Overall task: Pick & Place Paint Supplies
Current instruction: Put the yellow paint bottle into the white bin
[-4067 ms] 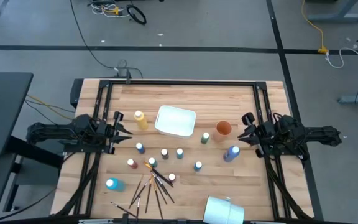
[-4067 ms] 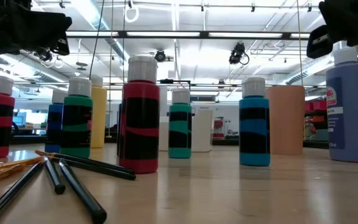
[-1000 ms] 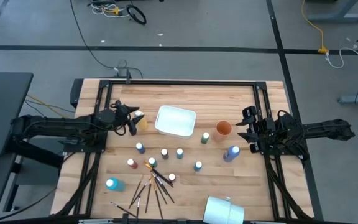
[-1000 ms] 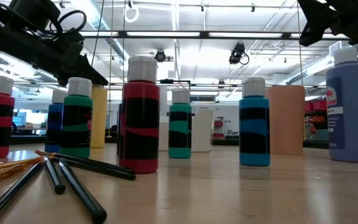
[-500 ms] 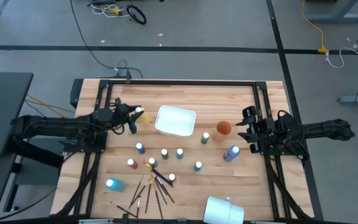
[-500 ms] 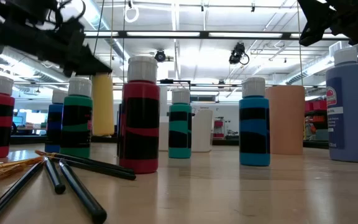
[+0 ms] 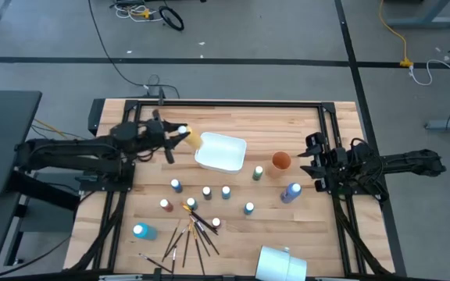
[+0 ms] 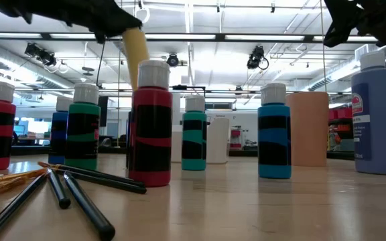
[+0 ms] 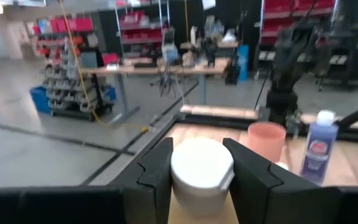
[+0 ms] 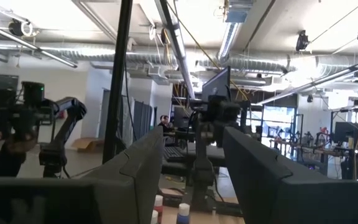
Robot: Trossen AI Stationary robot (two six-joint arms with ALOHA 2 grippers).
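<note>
The yellow bottle [image 7: 191, 138] is up in the air, tipped on its side, just beside the white tub [image 7: 221, 152] near the middle of the table [image 7: 233, 117]. The left gripper [image 7: 176, 136] holds it, with its fingers [image 9: 156, 176] pressed on both sides of the bottle's white cap [image 9: 201, 168].

The other small bottles [image 7: 207, 192] stand in a loose group in the middle of the table, toward the front. In the low view a red bottle [image 8: 151, 132] stands closest. A big purple bottle [image 7: 291, 192] stands toward the right edge, and an orange cup [image 7: 280, 161] is near it. A blue bottle [image 7: 143, 231] stands close to the front left corner. The brushes [image 7: 190, 237] lie spread out by the front edge.

The right gripper [image 7: 309, 159] waits over the right edge, just beside the cup. Its fingers [image 10: 140, 168] are spread apart and hold nothing.

The table top is light wood with a black frame around it. The floor is grey, with cables on it. The room behind is large, with bright ceiling lights, pipes, desks and red shelves.
</note>
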